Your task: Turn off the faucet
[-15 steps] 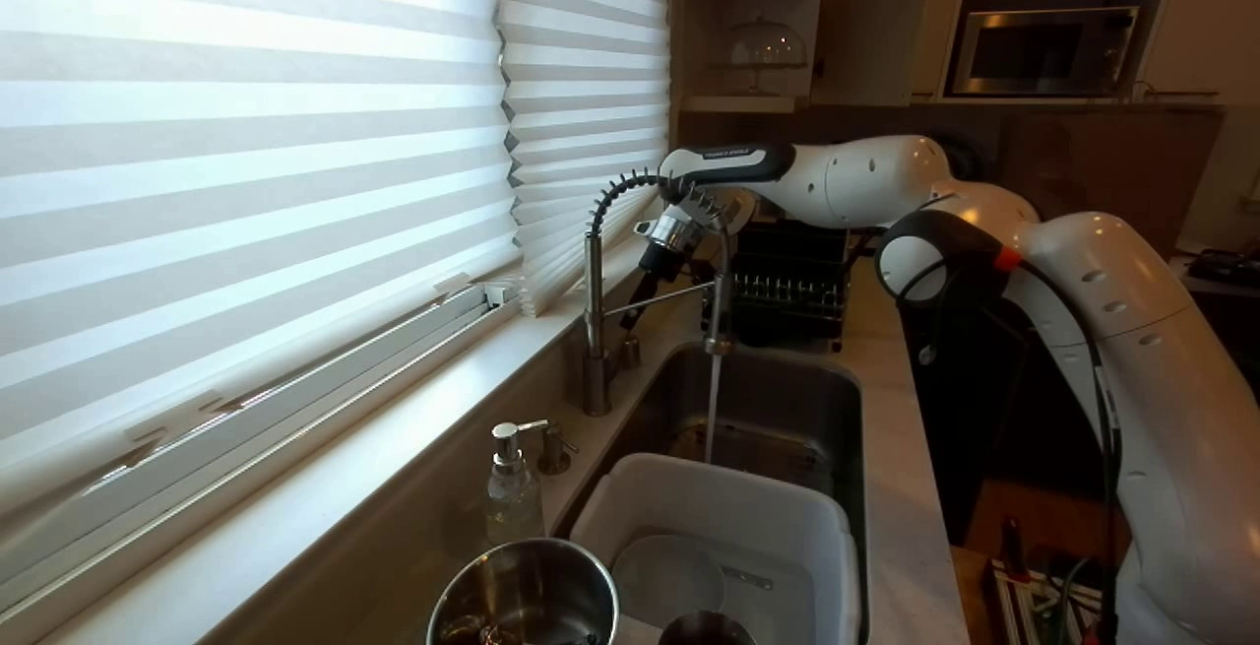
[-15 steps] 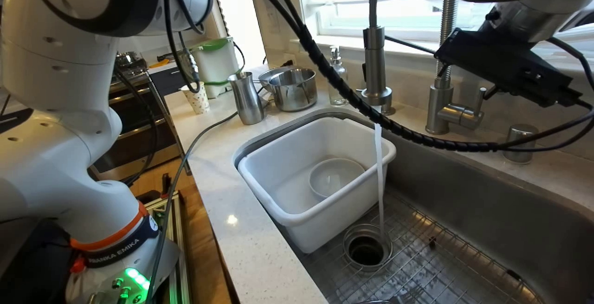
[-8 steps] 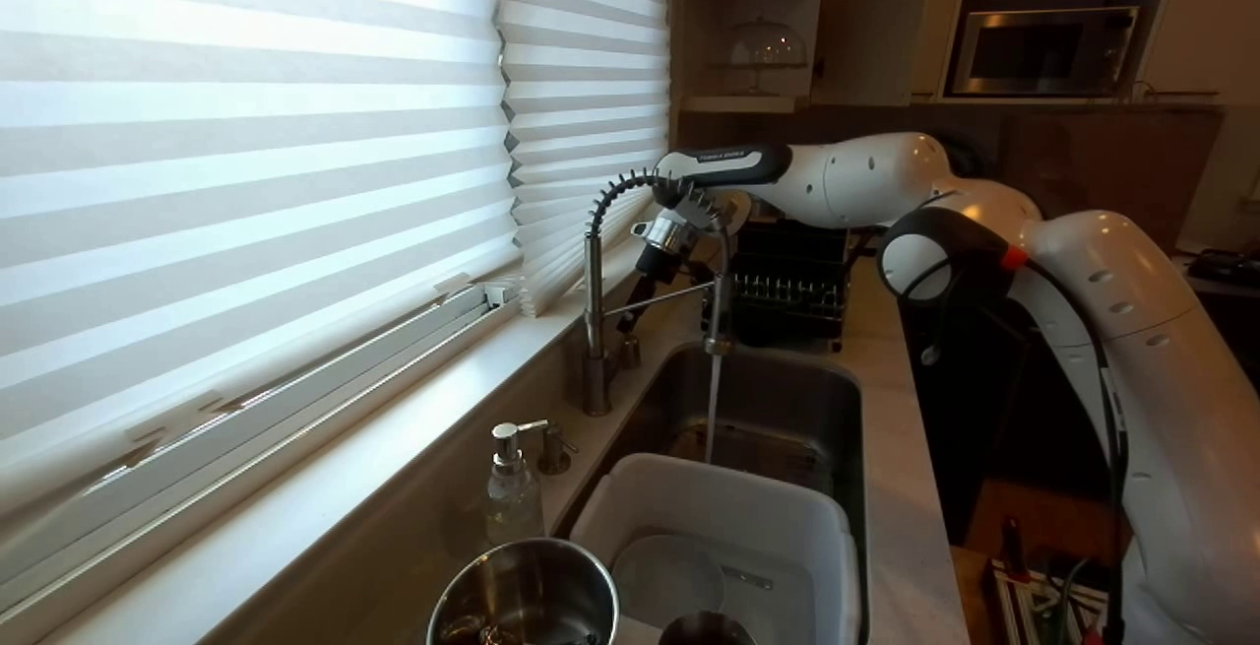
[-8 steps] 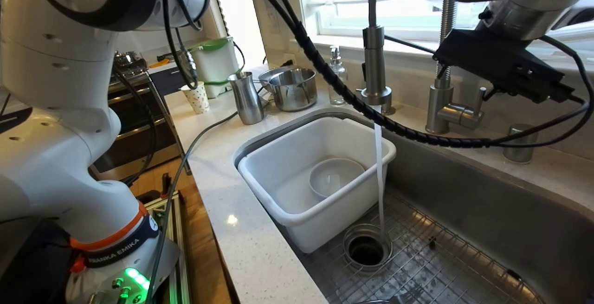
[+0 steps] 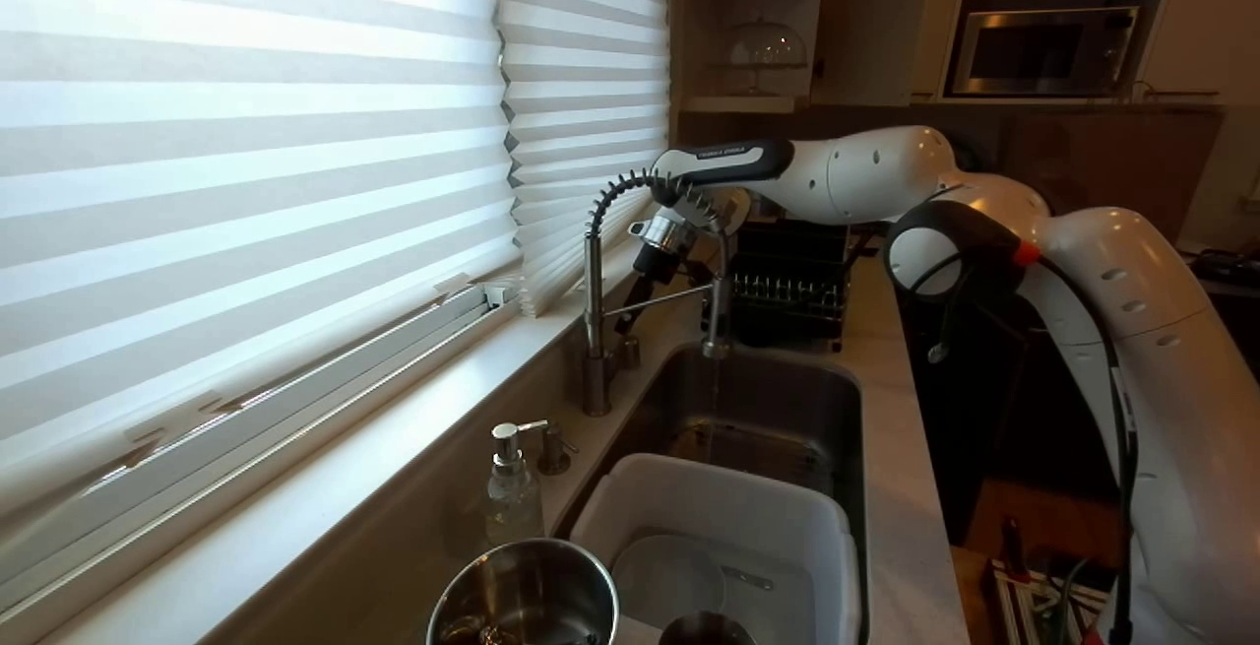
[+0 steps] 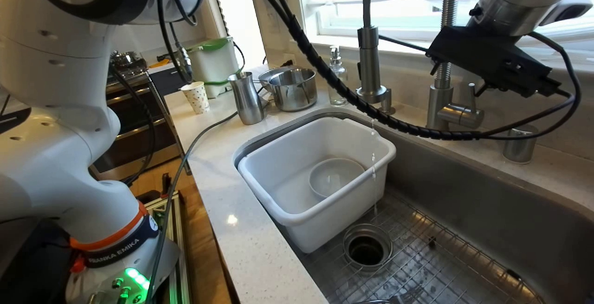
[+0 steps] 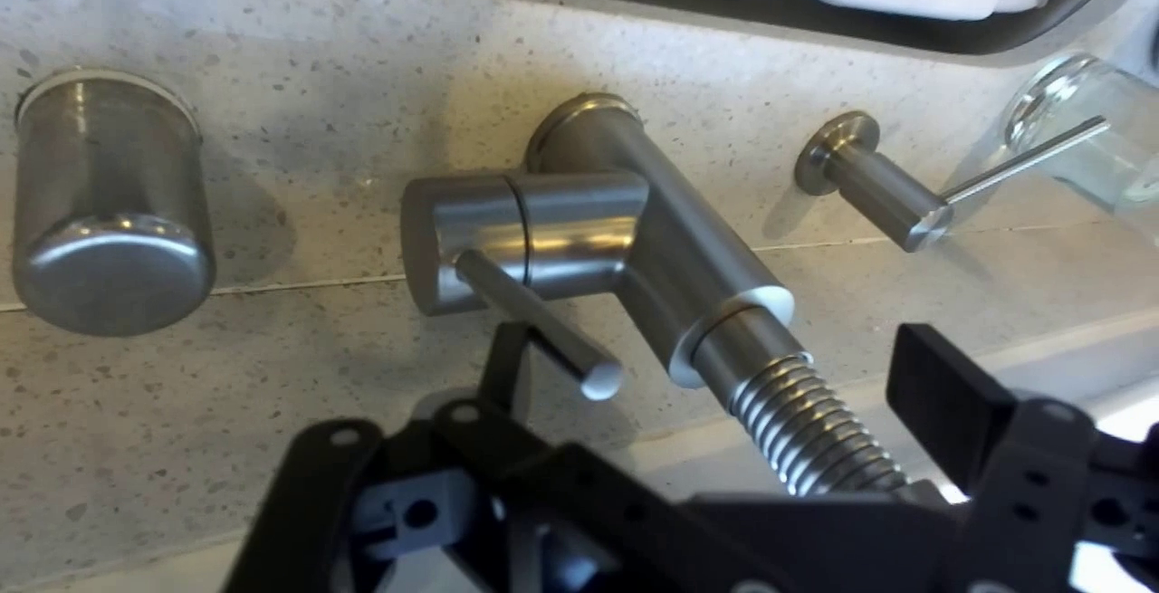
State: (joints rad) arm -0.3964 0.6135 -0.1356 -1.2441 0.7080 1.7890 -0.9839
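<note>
The faucet (image 5: 596, 320) is a silver gooseneck tap with a sprung neck, in both exterior views. Its spray head (image 6: 370, 67) hangs over the sink with only thin drips of water (image 6: 374, 158) below it. In the wrist view, the faucet body (image 7: 684, 249) leans down to the right, with its side lever (image 7: 534, 317) on the left. My gripper (image 7: 724, 376) is open, its fingers on either side of the sprung neck. The left finger (image 7: 503, 367) is at the lever's outer side and appears to touch it. The right finger (image 7: 946, 403) is apart from the neck.
A white tub (image 6: 297, 216) sits in the steel sink (image 6: 487, 192). A soap pump (image 7: 878, 181), a glass bottle (image 7: 1087, 131) and a metal cap (image 7: 113, 204) stand near the faucet. A black cable (image 6: 325, 69) hangs across the sink. A dish rack (image 5: 787, 281) stands behind.
The full water stream has shrunk to drips. The gripper and the lever have moved left in an exterior view. The spray head and hanging cable have shifted slightly left there too.
</note>
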